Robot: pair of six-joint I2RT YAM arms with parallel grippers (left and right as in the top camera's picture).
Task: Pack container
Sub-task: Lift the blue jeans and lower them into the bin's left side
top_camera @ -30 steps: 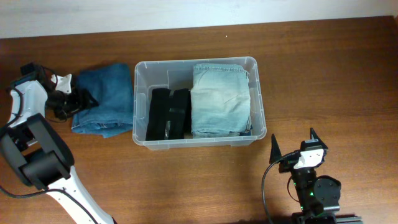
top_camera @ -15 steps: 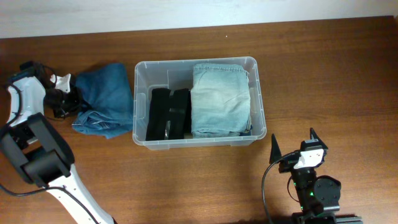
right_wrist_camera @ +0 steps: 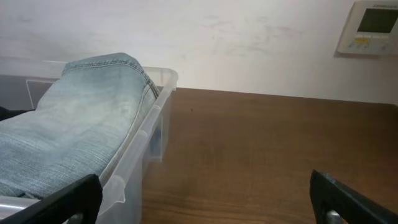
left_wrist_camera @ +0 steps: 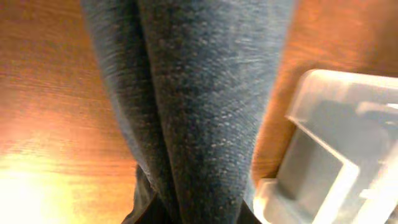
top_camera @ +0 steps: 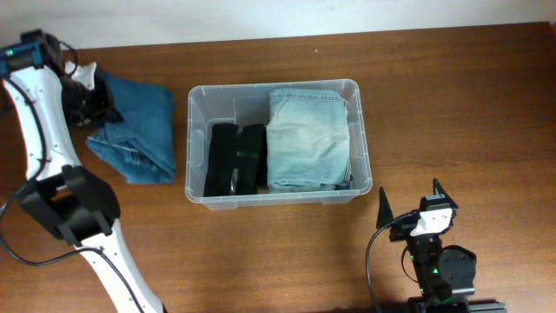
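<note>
The clear plastic container (top_camera: 195, 97) stands mid-table and holds folded light blue jeans (top_camera: 308, 139) on the right and a black folded garment (top_camera: 234, 159) on the left. It also shows in the left wrist view (left_wrist_camera: 336, 149) and the right wrist view (right_wrist_camera: 146, 134). Dark blue jeans (top_camera: 135, 130) lie left of the container, one end lifted. My left gripper (top_camera: 94, 103) is shut on that end; the cloth (left_wrist_camera: 199, 112) hangs down and fills its view. My right gripper (top_camera: 408, 202) is open and empty near the front edge, right of the container.
The left arm's white link (top_camera: 39, 113) runs down the table's left side. A white wall with a thermostat panel (right_wrist_camera: 370, 26) stands behind the table. Bare wooden table (top_camera: 452, 104) lies right of the container.
My left gripper has risen and moved toward the far edge with the dark jeans' end in it. The jeans have stretched and shifted left, away from the container. The right arm is still.
</note>
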